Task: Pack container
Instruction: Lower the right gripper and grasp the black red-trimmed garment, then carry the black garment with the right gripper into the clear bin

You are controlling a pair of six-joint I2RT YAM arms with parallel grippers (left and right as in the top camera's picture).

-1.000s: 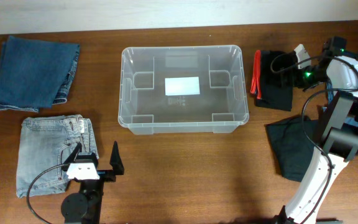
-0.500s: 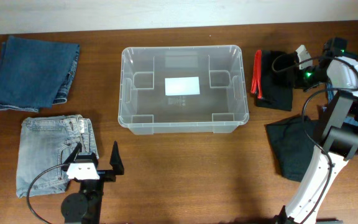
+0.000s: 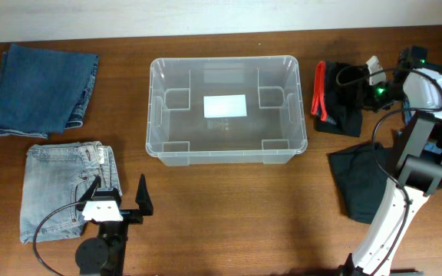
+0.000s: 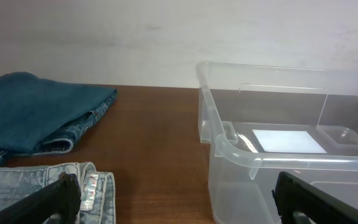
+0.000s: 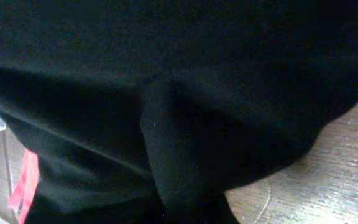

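Surface: your table point(image 3: 229, 222) is brown wood grain and fills most of the overhead frame. A pale wall point(image 3: 206, 15) runs as a strip along the top edge.

The container point(image 3: 151, 115) sits upright at upper centre, with its white label point(image 3: 225, 106) flat on the base.

Cloth on the table:
- Upper left: folded dark blue jeans point(image 3: 44, 88).
- Lower left: folded light jeans point(image 3: 56, 188).
- Upper right, just beside the container: black garment point(image 3: 336, 111) with a red stripe, bunched.
- Right middle: dark flat garment point(image 3: 355, 180), partly under the arm.

Your left gripper point(image 3: 118, 188) stands at the lower left with its jaws spread wide and nothing between them. It is at the right edge of the light jeans.

Your right gripper point(image 3: 354, 77) is clenched on a fold of the black garment. Its wrist view is filled with pinched black cloth, with bare wood showing at the lower right.
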